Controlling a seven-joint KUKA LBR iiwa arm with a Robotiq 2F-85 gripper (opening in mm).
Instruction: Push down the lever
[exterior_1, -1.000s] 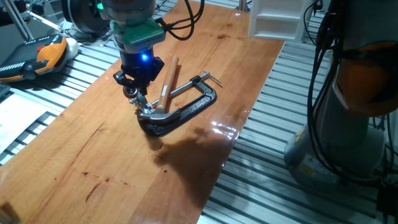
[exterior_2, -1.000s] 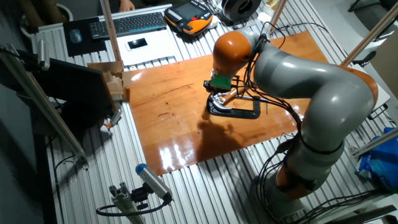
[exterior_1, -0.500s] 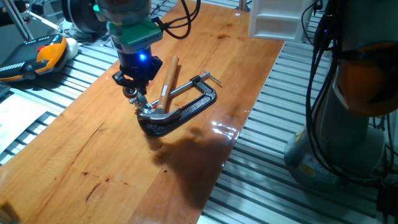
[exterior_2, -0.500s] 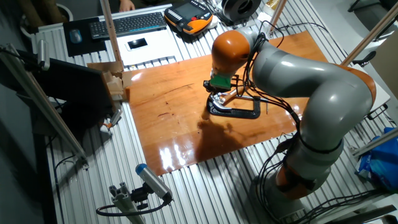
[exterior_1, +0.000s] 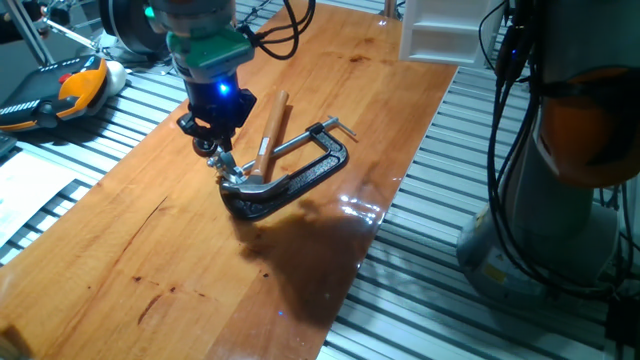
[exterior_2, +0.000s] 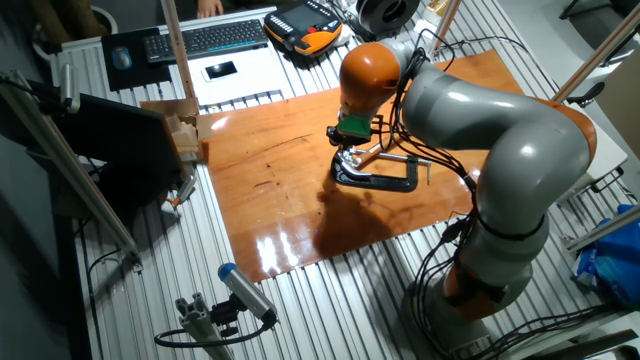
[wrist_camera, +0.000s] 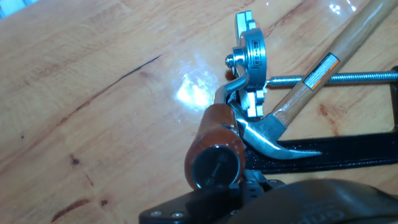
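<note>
Hand view: hammer (wrist_camera: 292, 106) beside lever (wrist_camera: 216, 146)

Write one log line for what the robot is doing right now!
gripper above lever | lever knob close under hand camera | hammer lying across C-clamp | jaws shut, empty

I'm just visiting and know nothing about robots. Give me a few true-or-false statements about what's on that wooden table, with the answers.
1. A hammer with a wooden handle lies on the table. True.
2. The C-clamp is bright yellow. False: it is black.
3. The lever ends in a dark reddish knob. True.
4. The gripper hangs far from the tools, over the table's bare end. False: it is right beside the hammer head and clamp.
5. The hammer handle crosses over the clamp's screw bar. True, as the hand view shows.
</note>
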